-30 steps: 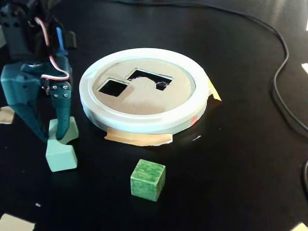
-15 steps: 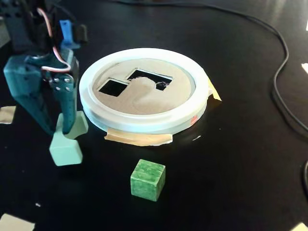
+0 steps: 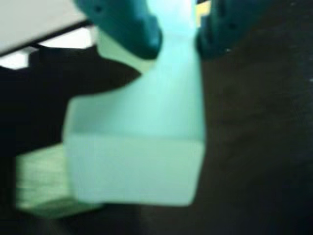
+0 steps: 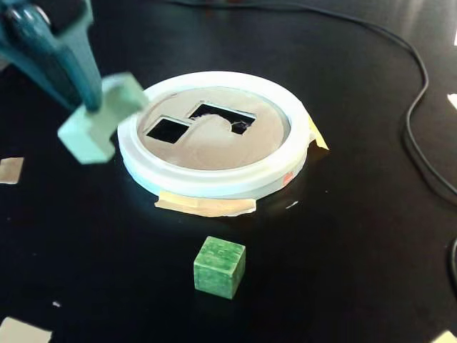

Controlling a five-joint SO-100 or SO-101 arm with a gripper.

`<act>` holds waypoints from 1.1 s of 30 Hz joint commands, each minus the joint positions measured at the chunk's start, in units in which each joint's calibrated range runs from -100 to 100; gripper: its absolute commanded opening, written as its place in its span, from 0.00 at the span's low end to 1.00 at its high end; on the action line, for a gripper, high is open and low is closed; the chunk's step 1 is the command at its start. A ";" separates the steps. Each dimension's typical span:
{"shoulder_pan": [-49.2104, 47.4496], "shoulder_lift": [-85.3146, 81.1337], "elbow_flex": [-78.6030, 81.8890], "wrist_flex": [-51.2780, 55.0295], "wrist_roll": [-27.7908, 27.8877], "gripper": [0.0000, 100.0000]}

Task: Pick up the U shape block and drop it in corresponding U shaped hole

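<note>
Teal fingers (image 4: 93,107) clamped on U shape block (image 4: 96,121), held tilted in air, left of white-rimmed disc (image 4: 214,182)

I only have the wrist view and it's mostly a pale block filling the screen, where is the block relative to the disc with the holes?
Observer: In the fixed view the U shape block hangs left of the disc's white rim, not over the cutouts.
Operator: Is the U shaped hole free?
Observer: Yes, the U shaped hole shows dark and unblocked, beside a square cutout.
Operator: Anything else loose on the table?
Observer: A darker green cube sits in front of the disc, apart from it.
</note>
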 commanded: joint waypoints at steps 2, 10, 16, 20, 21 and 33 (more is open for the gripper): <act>0.53 -5.80 -5.33 1.09 -1.42 0.05; -1.35 -4.55 -5.42 0.18 -20.27 0.05; -8.71 -1.68 -5.33 -11.46 -31.45 0.05; -16.83 5.48 -5.33 -21.69 -37.56 0.05; -17.45 6.92 -5.33 -23.00 -38.73 0.05; -22.32 22.23 -5.42 -31.93 -50.99 0.05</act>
